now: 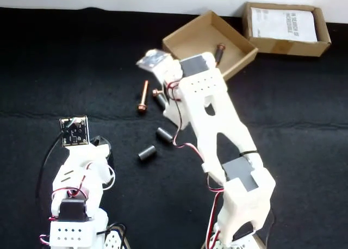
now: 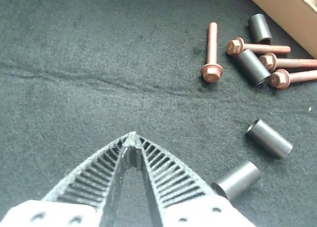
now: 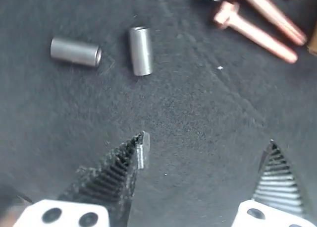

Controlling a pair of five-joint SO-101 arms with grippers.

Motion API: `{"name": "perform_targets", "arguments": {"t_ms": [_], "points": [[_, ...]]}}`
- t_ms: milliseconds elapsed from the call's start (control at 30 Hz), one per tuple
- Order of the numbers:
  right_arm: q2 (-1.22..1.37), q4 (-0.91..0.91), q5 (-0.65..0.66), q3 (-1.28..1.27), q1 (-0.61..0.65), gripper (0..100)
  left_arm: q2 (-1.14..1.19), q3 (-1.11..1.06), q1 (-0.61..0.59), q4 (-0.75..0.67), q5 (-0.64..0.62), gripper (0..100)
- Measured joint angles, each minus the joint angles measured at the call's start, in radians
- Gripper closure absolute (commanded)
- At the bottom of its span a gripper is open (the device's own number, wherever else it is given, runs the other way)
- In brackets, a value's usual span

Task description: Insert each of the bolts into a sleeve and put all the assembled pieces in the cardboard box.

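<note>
One assembled piece [image 1: 219, 52] lies in the cardboard box [image 1: 187, 37] in the high view, while bolts and some sleeves [image 1: 147, 152] wait on the black counter [image 1: 81, 58], near the box, which should keep transfers short. Left wrist view: the left tool [image 2: 132, 138] is closed and empty, parked clear of four bolts [image 2: 212, 51]. Right wrist view: the right tool [image 3: 206, 143] gapes wide and empty, short of two sleeves [image 3: 140, 50], probably readied for a pick.

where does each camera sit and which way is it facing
High view: fixed above the table, looking down on left arm, right arm, cardboard box.
Left wrist view: on the left arm, looking past the shut left claw at bolts.
Right wrist view: on the right arm, looking down through the open right claw.
Shared: all show loose sleeves.
</note>
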State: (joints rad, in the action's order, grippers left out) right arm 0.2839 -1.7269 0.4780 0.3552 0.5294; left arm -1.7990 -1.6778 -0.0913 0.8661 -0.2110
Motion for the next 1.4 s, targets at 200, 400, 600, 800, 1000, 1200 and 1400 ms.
{"name": "perform_targets", "arguments": {"t_ms": [200, 400, 600, 800, 1000, 1200, 1400], "points": [[0.0, 0.14, 0.135, -0.138, 0.023, 67.0, 0.0, 0.0, 0.0, 0.0, 0.0, 99], [0.0, 0.319, 0.146, -0.282, 0.061, 67.0, 0.0, 0.0, -0.028, 0.0, 0.0, 99], [0.0, 0.407, 0.146, -0.359, 0.091, 67.0, 0.0, 0.0, -0.028, 0.0, 0.0, 99], [0.0, 0.436, 0.146, -0.381, 0.118, 67.0, 0.0, 0.0, -0.028, 0.0, 0.0, 99], [0.06, 0.488, 0.146, -0.379, 0.124, 67.0, 0.0, 0.0, -0.028, 0.0, 0.0, 99], [0.14, 0.539, 0.146, -0.373, 0.124, 67.0, 0.0, 0.0, -0.028, 0.0, 0.0, 99], [0.224, 0.557, 0.147, -0.302, 0.126, 67.2, 0.0, 0.0, -0.028, 0.0, 0.0, 99]]}}
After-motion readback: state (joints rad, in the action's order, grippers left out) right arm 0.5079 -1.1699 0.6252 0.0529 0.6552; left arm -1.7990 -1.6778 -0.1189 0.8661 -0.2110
